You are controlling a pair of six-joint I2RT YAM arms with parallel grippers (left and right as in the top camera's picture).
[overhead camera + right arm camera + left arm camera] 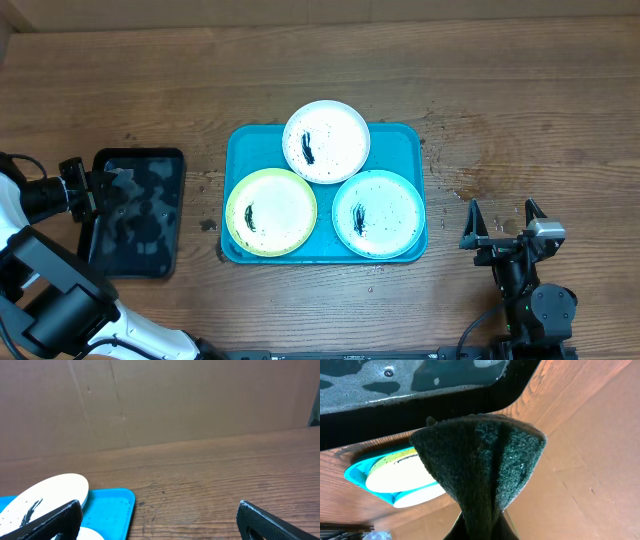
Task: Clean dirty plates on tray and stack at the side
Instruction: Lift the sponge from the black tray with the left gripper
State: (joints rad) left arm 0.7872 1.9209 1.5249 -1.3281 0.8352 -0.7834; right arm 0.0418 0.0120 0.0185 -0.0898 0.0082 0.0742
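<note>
Overhead: I see the tray (250,145) mid-worktop (500,90) carrying all three smeared plates: the white-rimmed plate (326,142) at the tray's far edge, the yellow-green plate (270,212) at its near left and the teal plate (378,213) at its near right. A black tray (135,210) lies left of the tray.

Left wrist: my left tool (480,532) is clamped on a dark green scrub pad (480,470), and the tray shows beyond it.

Right wrist: my right tool (160,520) is spread wide and empty, just right of the tray.
</note>
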